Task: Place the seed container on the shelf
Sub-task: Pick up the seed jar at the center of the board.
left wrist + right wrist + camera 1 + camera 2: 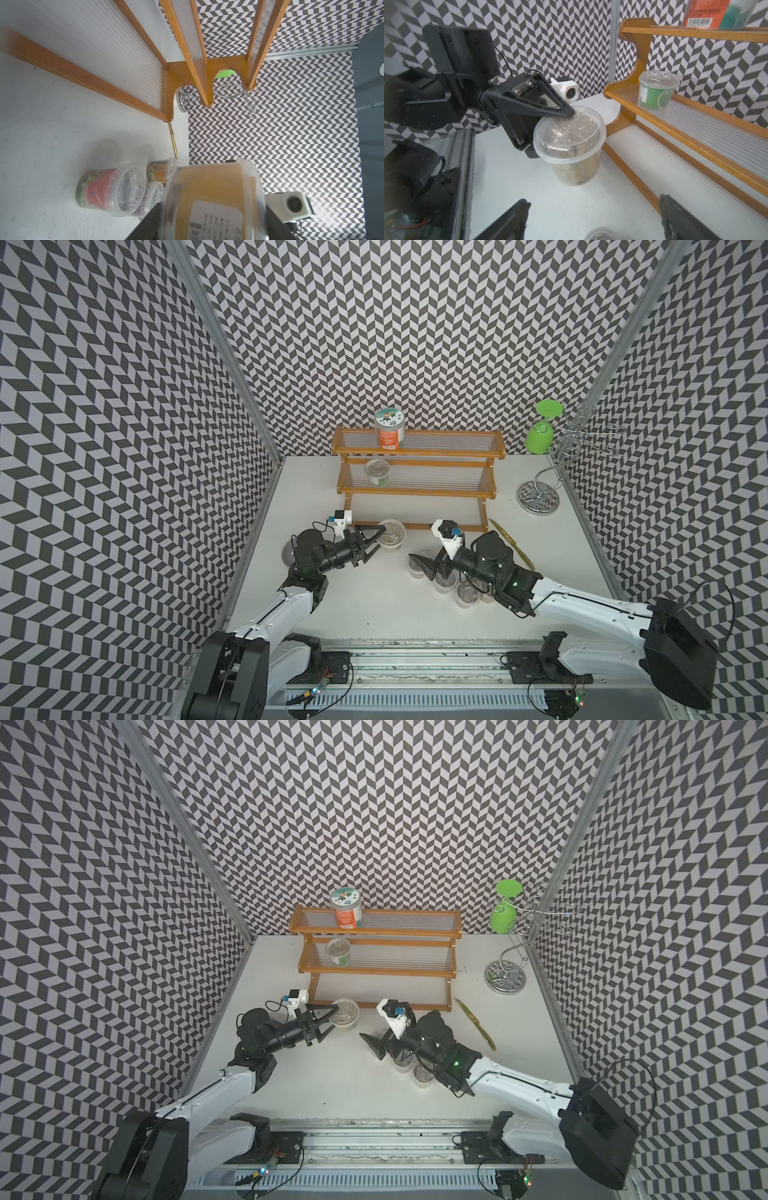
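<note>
1 shelf [419, 492], 3 tiers: 1 orange-labelled jar [389, 429] on top, 1 green-labelled tub [377, 472] in the middle. Left gripper [381, 537] clamps 1 clear seed container [395, 533] of brownish seeds; right gripper [593, 199] jaws spread, empty.

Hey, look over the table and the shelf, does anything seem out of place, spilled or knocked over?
Nothing is spilled or toppled. The seed container, lid on, is held in the left hand by the shelf. The only stray item is a thin gold blade lying flat on the table, right of the shelf.
</note>
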Tool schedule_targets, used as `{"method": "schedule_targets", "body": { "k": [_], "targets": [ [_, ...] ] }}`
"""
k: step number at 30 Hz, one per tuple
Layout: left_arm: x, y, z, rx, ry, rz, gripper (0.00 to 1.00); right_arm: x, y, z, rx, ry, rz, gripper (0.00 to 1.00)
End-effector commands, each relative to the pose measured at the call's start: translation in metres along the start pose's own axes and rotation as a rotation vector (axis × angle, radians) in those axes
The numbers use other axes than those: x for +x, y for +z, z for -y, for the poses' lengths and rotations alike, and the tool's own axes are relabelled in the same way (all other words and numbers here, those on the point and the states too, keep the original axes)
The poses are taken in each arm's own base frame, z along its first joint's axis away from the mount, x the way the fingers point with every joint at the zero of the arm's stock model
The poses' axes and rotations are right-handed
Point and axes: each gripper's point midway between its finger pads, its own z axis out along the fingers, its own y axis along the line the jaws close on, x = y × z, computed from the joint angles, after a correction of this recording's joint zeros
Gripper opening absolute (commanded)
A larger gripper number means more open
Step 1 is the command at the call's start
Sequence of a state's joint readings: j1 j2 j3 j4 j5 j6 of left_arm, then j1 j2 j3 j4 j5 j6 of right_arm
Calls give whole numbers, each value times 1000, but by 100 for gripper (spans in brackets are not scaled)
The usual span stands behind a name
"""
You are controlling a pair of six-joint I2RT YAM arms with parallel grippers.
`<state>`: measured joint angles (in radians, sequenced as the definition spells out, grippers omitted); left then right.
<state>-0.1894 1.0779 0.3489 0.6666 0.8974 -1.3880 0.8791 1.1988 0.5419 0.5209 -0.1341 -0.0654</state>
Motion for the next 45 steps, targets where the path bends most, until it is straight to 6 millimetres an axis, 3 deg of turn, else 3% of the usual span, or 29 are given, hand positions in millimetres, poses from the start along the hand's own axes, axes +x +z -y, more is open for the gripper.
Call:
{"method": "schedule_targets", "body": {
  "k": [1, 9, 19, 34, 45],
  "targets": [
    [1, -1, 37, 76, 59, -32, 66, -57, -8, -7, -33, -77, 266, 92],
    [7, -2, 53, 95, 69, -53, 68, -68, 24, -23, -150, -117, 257, 94],
    [14, 2, 61, 95, 77, -81, 68, -67, 45, -31, -212, -126, 261, 93],
    [17, 4, 61, 82, 80, -99, 72, -62, 55, -31, -226, -101, 236, 79],
    [12, 7, 58, 62, 81, -95, 90, -58, 54, -22, -172, -88, 217, 74]
  ]
}}
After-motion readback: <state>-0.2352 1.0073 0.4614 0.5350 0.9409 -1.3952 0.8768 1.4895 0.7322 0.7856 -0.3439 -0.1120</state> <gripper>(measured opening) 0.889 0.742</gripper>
